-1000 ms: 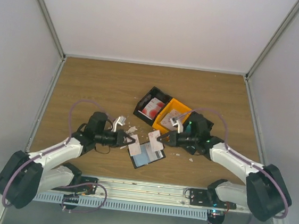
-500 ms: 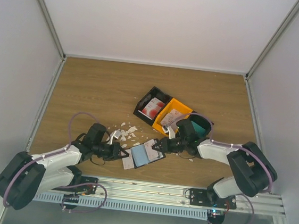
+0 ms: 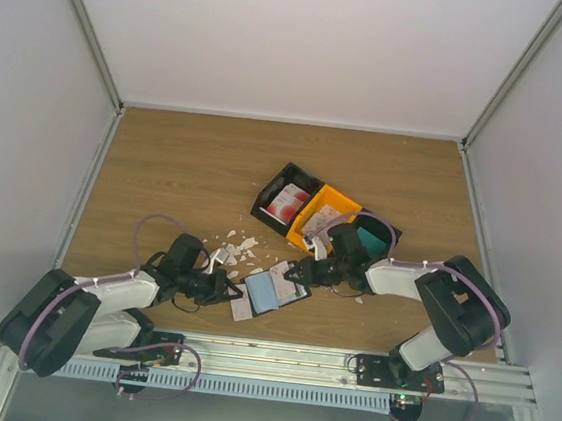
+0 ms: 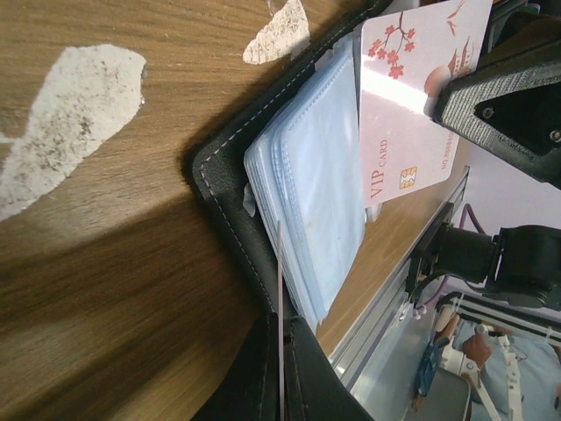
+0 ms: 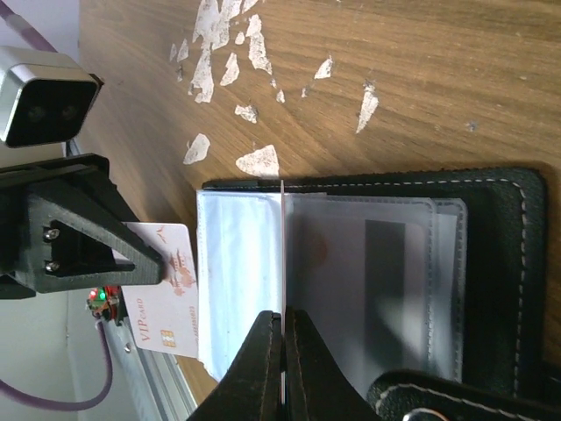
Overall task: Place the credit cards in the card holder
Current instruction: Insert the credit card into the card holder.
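Near the front edge of the table [image 3: 185,170], between my 2 arms, the card holder [image 3: 264,291] lies open with its black cover down and its pale blue sleeves facing up. Both arms are low and reach in toward it from opposite sides.

My left gripper [image 4: 280,338] has its jaws almost together, pinched on the left-hand VIP card [image 5: 162,303]. On the left wrist feed I see that card only as a thin edge, with its far end meeting the blue sleeves. The right wrist feed shows it face-on: pinkish, with a blossom print and a chip, and jutting out past the holder's side.

My right gripper [image 5: 282,329] is closed down just as far on the right-hand VIP card [image 4: 412,105]. From its own camera this card is a thin line crossing the sleeves near the middle of the holder. From the left wrist it overlaps the far side of the sleeves. I cannot tell whether either card is actually inside a sleeve.

White scraps [image 3: 238,241] lie scattered on the wood just beyond the holder. Farther back a black bin [image 3: 262,203] holds a red-and-white card [image 3: 286,206], with an orange bin [image 3: 342,199] right beside it.
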Robot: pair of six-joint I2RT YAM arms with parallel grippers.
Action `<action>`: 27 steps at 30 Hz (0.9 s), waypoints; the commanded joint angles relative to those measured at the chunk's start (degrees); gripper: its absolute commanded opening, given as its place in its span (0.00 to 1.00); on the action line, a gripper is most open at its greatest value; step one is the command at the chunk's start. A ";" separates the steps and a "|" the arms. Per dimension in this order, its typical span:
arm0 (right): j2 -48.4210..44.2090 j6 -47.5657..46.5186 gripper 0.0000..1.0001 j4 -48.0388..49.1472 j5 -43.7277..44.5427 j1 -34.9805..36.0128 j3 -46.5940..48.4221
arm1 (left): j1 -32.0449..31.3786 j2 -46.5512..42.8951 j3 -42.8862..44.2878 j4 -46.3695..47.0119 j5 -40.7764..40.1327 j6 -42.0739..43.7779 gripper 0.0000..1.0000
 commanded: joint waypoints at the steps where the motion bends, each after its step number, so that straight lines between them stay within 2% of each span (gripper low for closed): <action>1: 1.54 1.55 0.00 3.94 -2.22 0.59 0.16 | -0.63 1.18 -0.42 3.92 -0.93 -0.47 0.00; 27: 5.34 8.50 0.03 10.80 -6.74 2.53 -3.76 | -1.15 3.65 -0.46 5.12 -1.93 -0.28 0.00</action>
